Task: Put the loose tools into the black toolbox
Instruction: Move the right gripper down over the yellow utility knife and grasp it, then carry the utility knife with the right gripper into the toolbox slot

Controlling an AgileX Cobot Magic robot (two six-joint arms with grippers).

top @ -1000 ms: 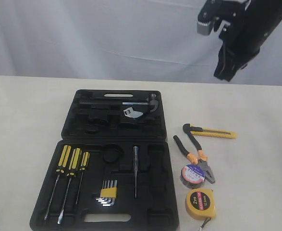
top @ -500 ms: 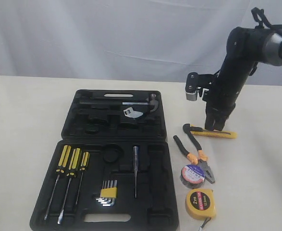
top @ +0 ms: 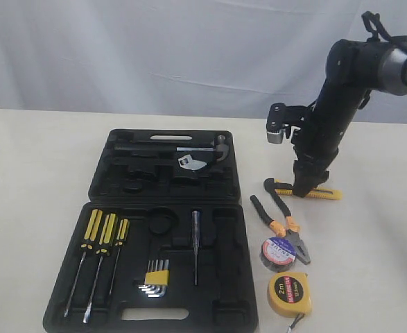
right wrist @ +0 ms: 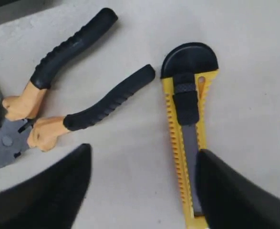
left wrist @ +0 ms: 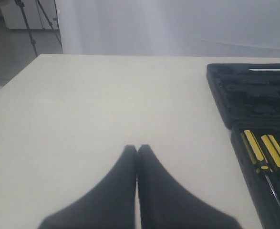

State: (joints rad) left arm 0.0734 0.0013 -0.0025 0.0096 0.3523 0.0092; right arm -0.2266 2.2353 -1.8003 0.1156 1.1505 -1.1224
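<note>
Nothing is packed yet: the utility knife (right wrist: pixel 185 119), pliers (top: pixel 281 218), tape roll (top: pixel 278 251) and tape measure (top: pixel 289 293) lie on the table (top: pixel 37 159) beside my open black toolbox (top: pixel 227 239), which holds screwdrivers (top: pixel 105 232), hex keys (top: pixel 156 276) and a hammer (top: pixel 196 149), while my right gripper (right wrist: pixel 143 157) hangs spread wide over the knife and my left gripper (left wrist: pixel 137 149) is pinched together.

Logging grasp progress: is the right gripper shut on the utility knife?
No, the right gripper stands wide open, and the utility knife lies flat on the table, ungripped.
</note>
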